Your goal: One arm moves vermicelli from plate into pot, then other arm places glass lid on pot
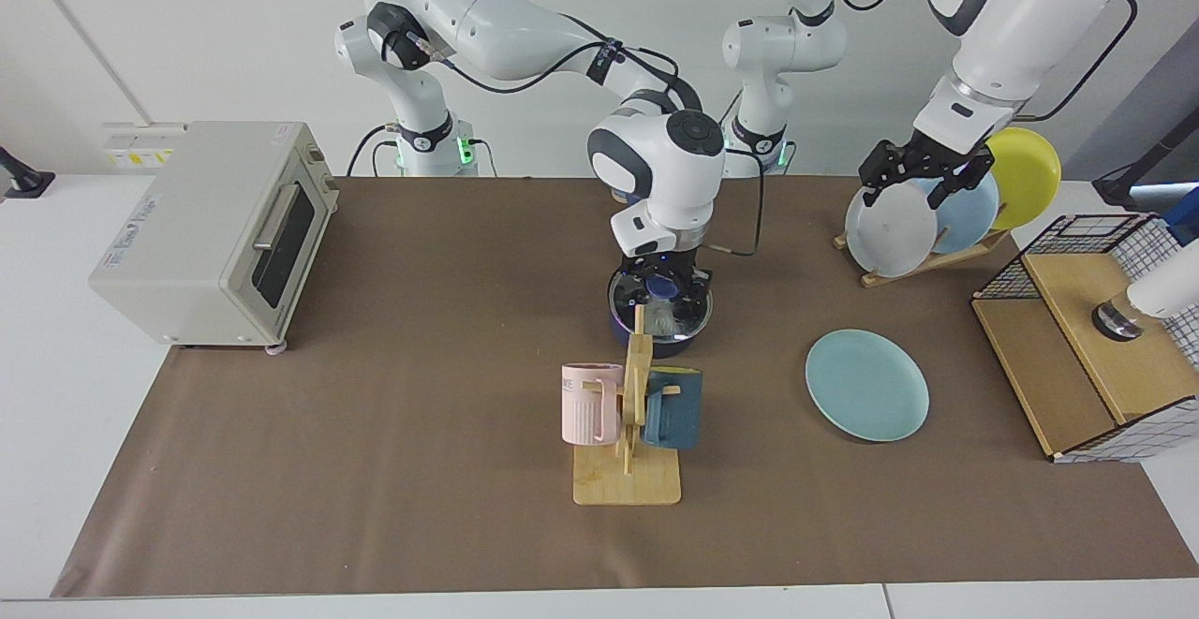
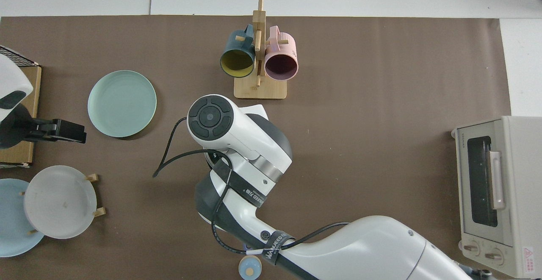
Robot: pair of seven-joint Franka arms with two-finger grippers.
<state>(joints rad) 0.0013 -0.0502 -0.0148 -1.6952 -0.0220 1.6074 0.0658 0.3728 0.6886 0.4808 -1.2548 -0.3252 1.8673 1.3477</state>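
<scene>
Directly under my right gripper (image 1: 667, 289): glass lid (image 1: 661, 312) on pot (image 1: 667, 346) | fingers straddle its knob, grip unclear | left gripper (image 1: 923, 169) waits well apart, spread.

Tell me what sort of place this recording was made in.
Most likely a robotics lab set up as a mock kitchen: two robot arms stand at a paper-covered table, with a toaster oven, a mug rack, a plate rack and a lidded pot laid out on it.
</scene>
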